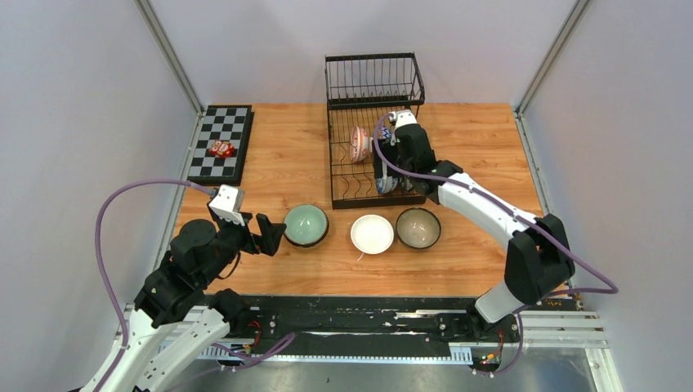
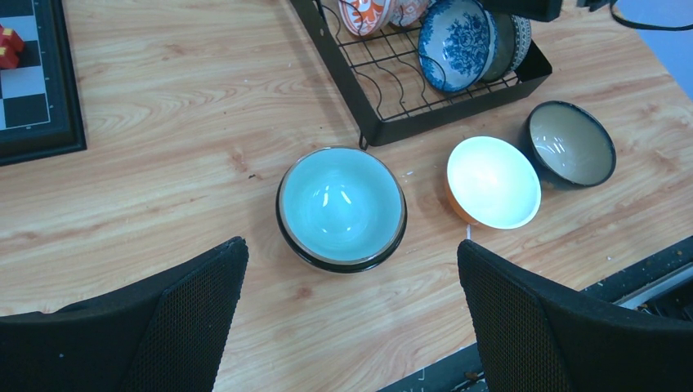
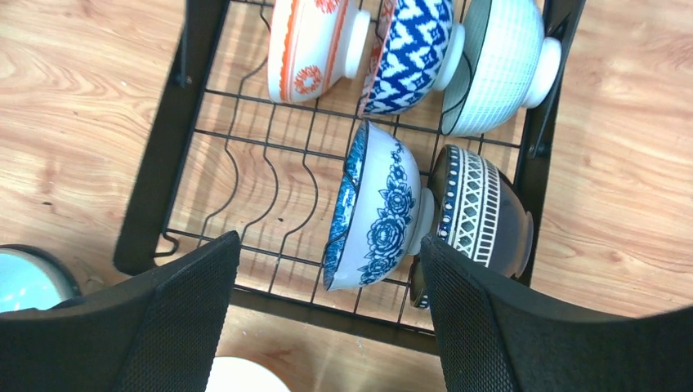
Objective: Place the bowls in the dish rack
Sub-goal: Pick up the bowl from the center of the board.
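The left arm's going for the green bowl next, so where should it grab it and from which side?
Probably pinch the rim of the green bowl on its left side, from above, with one finger inside and one outside. It sits upright, mouth up, nested in a dark bowl, and the open left gripper is nearest that side.

Blue-flowered white bowl (image 3: 377, 214), black wire rack (image 3: 159, 163)
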Controlling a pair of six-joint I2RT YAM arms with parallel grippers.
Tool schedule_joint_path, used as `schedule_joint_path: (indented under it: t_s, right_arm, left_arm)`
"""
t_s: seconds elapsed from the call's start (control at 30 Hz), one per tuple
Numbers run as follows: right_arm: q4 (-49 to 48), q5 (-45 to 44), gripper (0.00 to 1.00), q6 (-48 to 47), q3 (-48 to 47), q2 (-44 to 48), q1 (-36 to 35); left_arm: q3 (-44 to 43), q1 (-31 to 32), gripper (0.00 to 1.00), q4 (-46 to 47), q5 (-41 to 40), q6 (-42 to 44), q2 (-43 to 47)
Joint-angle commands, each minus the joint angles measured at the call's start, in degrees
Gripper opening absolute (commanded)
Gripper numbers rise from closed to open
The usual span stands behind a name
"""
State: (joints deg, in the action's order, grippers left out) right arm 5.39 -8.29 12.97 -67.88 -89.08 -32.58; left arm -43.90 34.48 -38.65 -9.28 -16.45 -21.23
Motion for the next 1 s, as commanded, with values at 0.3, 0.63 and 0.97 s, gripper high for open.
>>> schedule_joint_path:
  t_s: [0.3,0.63,0.97]
  right_arm:
    - [4.1,-0.2,0.83,-0.8,5.2,15.3,-3.1]
    - [9.4,4.6,0.83,-1.4,11.5,27.8,-3.8]
    - [16.0,9.2,0.79,-1.6,16.9,36.2,-4.5]
  left_arm:
    - [-0.3,-0.1,1.0,1.0,2.3,-0.2,-1.6]
    - [-2.8,0.0,1.0,-0.9,2.9,-2.2,-5.8]
    - [-2.6,0.0,0.98,0.1,8.7,-6.7,-13.6]
